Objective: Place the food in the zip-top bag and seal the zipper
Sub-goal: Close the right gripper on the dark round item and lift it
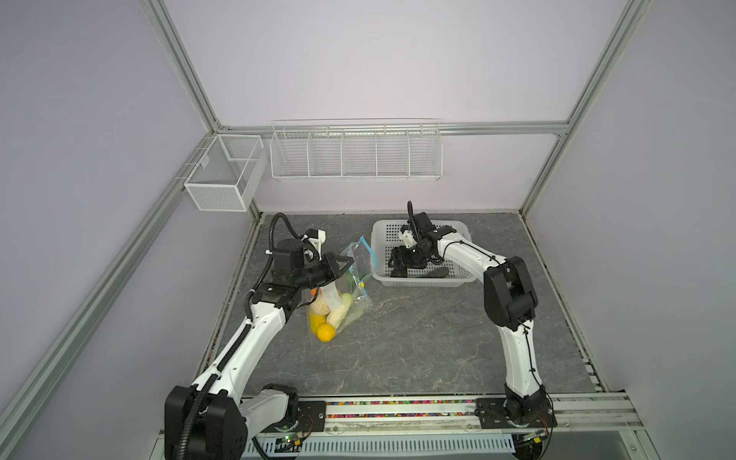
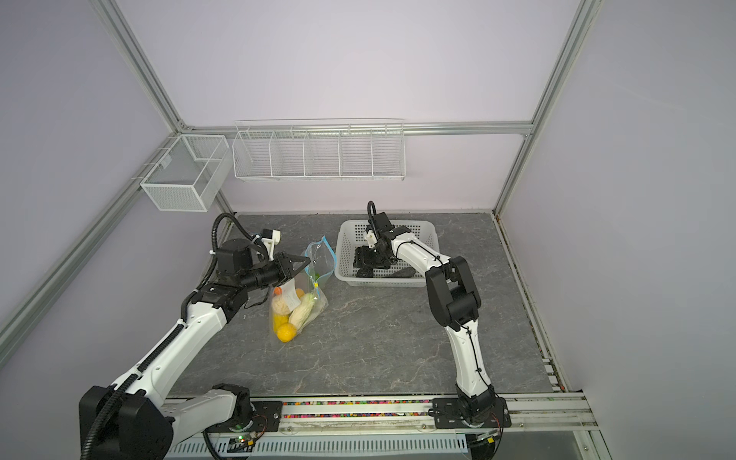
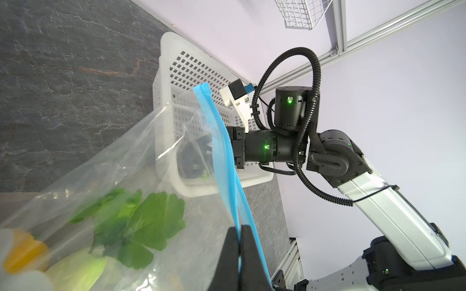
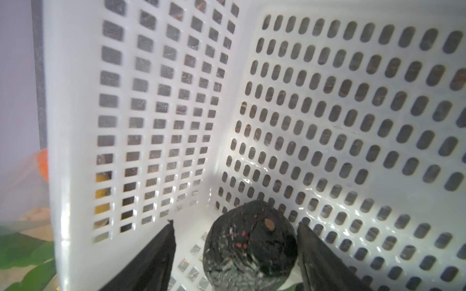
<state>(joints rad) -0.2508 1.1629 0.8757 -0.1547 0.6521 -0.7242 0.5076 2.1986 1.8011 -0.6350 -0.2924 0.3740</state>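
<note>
The left gripper (image 3: pixel 239 228) is clamped tight on the blue zipper (image 3: pixel 222 151). It holds the zip-top bag (image 3: pixel 121 171) upright beside the white basket (image 4: pixel 75 126), with greens (image 3: pixel 141 221) and a lemon (image 1: pixel 325 331) inside. The right gripper (image 4: pixel 235 223) reaches into the basket, jaws wide apart on either side of the dark avocado (image 4: pixel 249 249), not closed on it.

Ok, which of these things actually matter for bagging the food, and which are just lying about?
In the job:
zip-top bag, its zipper pinched by the left gripper
lemon and greens, inside the bag
avocado in the white basket, between the open jaws of the right gripper

Just there:
wire rack on the back wall
mesh bin
</note>
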